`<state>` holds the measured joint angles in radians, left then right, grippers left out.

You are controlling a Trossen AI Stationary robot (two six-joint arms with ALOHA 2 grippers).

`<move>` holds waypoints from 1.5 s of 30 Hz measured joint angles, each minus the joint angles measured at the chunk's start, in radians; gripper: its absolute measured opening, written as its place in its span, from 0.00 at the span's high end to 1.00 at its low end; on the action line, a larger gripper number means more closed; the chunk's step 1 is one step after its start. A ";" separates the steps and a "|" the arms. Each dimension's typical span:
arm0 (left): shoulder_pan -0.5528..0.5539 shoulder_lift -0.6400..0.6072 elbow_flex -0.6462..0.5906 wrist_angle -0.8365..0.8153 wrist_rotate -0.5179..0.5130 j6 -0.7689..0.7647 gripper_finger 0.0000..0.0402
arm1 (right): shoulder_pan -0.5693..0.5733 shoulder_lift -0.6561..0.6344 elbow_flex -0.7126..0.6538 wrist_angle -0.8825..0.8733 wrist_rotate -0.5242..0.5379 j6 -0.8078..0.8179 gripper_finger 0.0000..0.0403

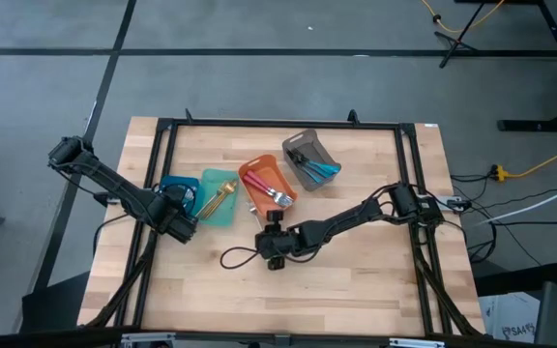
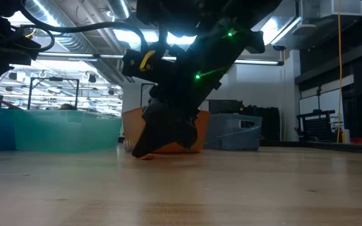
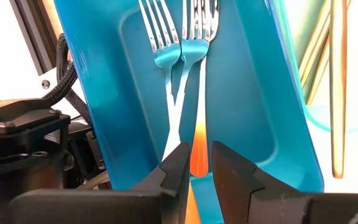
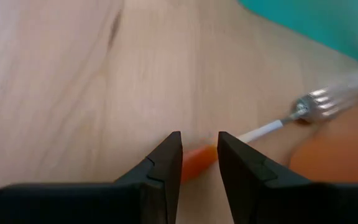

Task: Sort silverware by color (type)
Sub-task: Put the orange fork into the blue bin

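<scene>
Now both arms are low at the table, the right one with its fingers around an orange-handled fork. The left gripper [image 3: 196,171] is at the blue bin [image 1: 177,188] on the left side of the table. Its two fingers are part open above the orange handle of a fork [image 3: 197,93] that lies in this bin beside another like it [image 3: 163,74]. The orange one matches the other forks in that bin, so I judge it is to stay there with its own kind.

The right gripper [image 4: 199,163] is down on the bare wood in front of the orange bin [image 1: 259,184]. Its fingers are part open around the orange handle end of another fork [image 4: 272,127], whose metal head points toward the bin; the fork seems to lie flat on the table. Probably it must be lifted and put into the blue bin, where matching forks already lie.

A teal bin [image 1: 219,198] holds gold utensils [image 1: 222,193], and the grey bin [image 1: 309,153] holds blue ones [image 1: 319,172]. So the sorting looks nearly finished.
</scene>
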<state>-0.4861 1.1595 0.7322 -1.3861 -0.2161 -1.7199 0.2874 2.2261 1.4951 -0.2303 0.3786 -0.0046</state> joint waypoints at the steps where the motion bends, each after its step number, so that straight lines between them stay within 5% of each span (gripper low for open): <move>1: 0.000 0.000 0.000 0.000 0.000 0.000 0.85 | 0.000 0.000 0.000 0.003 -0.013 0.001 0.74; 20: 0.000 0.000 0.000 0.000 0.017 0.000 0.85 | 0.003 0.002 0.115 -0.136 -0.134 0.022 0.74; 32: 0.001 -0.010 0.029 -0.026 0.178 0.002 0.85 | 0.002 -0.178 0.163 -0.318 0.052 -0.031 0.74; 39: 0.001 -0.010 0.169 -0.036 0.053 -0.014 0.85 | 0.002 -0.310 0.163 -0.530 0.157 -0.024 0.74; 45: 0.001 -0.010 0.244 0.195 -0.100 -0.032 0.85 | 0.007 -0.392 0.163 -0.749 0.225 0.054 0.74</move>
<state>-0.4847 1.1492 0.9759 -1.1914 -0.3159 -1.7518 0.2942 1.8345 1.6581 -0.9788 0.6033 0.0490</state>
